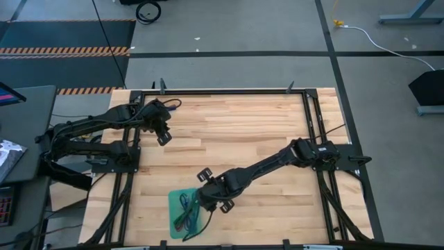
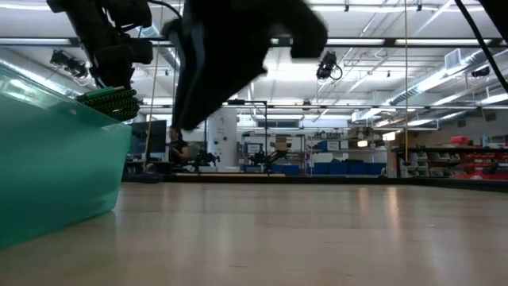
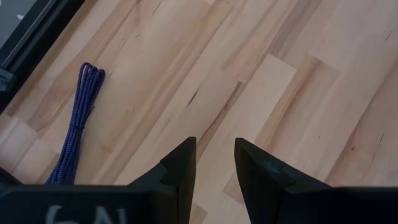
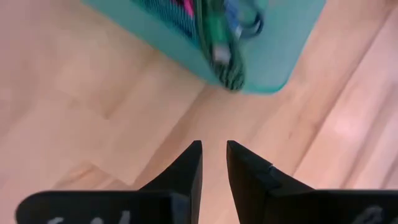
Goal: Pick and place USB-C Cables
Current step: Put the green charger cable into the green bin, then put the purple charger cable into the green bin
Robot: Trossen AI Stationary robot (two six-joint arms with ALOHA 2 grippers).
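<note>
no readable text, labels, brands or numbers except partly cut-off white characters on the grippers

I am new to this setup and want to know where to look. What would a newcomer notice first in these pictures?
The teal tray at the table's near edge catches the eye first: several coiled cables lie in it, one green bundle hanging over its rim. The right gripper sits just beside the tray, fingers narrowly apart and holding nothing. Far off, one blue-purple cable lies alone on the wood by the left gripper.
</note>
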